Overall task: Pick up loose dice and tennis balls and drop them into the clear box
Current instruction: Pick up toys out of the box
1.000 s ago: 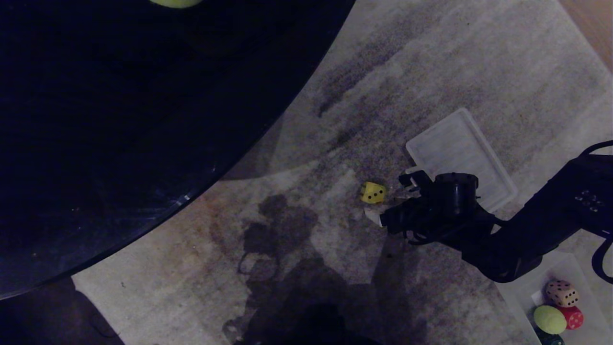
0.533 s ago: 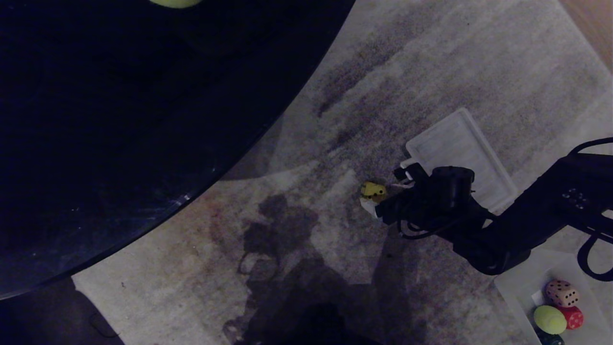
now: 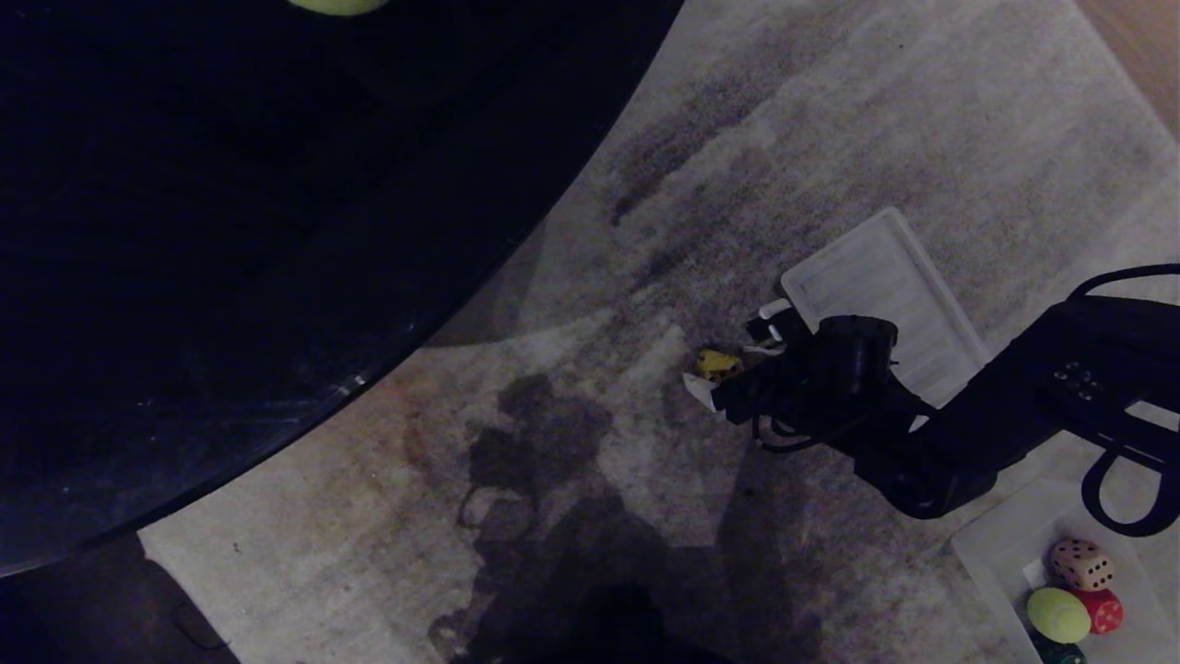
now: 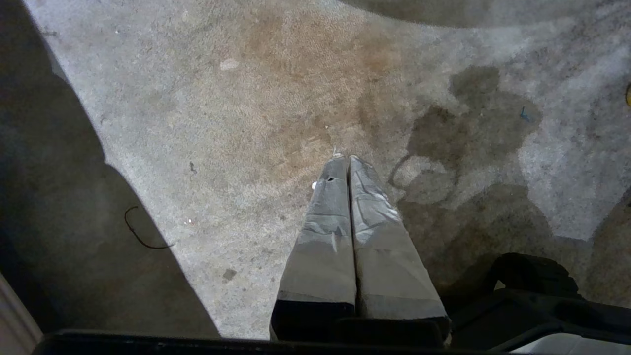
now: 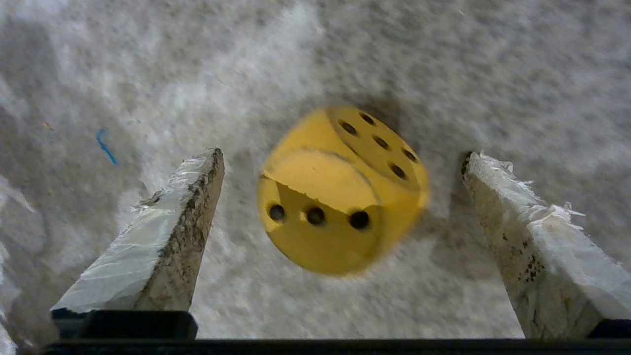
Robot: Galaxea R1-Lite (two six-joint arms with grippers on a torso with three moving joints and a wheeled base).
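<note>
Right gripper [image 5: 340, 162] spread wide, yellow die [image 5: 342, 190] sitting on the carpet [image 5: 443, 59] squarely between its fingers, touching neither.

A living room floor at home, by the look of what lies under me: a worn grey carpet [image 3: 830, 120], mottled with dark streaks and a brownish stain, meets a strip of wooden flooring [image 3: 1143, 46] at the far right corner. The curved edge of a dark round glass table [image 3: 230, 231] hangs over the carpet on my left. Playthings lie about: a yellow die [image 5: 340, 190] on the pile, a tennis ball [image 3: 336, 5].
</note>
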